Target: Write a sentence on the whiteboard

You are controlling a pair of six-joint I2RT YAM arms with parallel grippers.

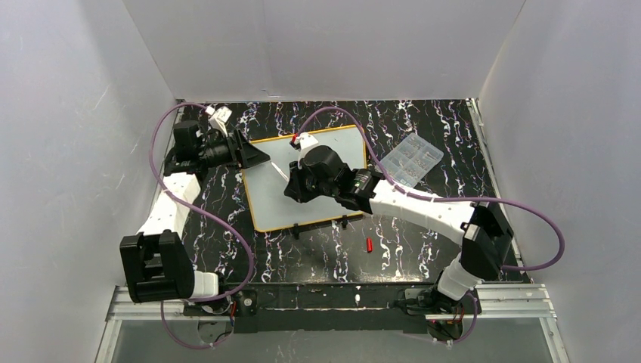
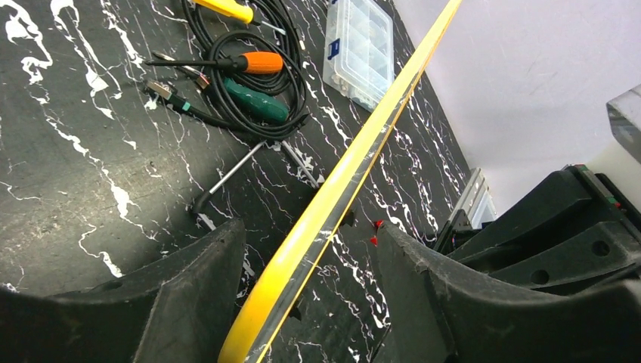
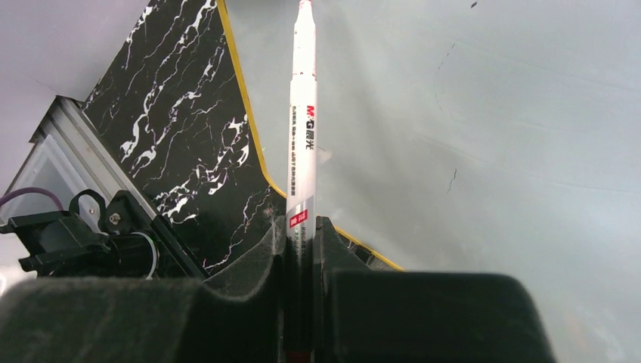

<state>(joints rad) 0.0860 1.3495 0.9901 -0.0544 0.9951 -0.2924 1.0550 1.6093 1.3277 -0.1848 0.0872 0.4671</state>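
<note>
While the left hand [image 2: 302, 261] straddles the board [image 2: 355, 170] at its rim, jaws apart on either side, the right hand [image 3: 301, 227] clamps the marker [image 3: 303, 128], its tip ahead over bare board. I would pinch the rim firm first, then touch down lightly, so the board cannot slide under strokes
</note>
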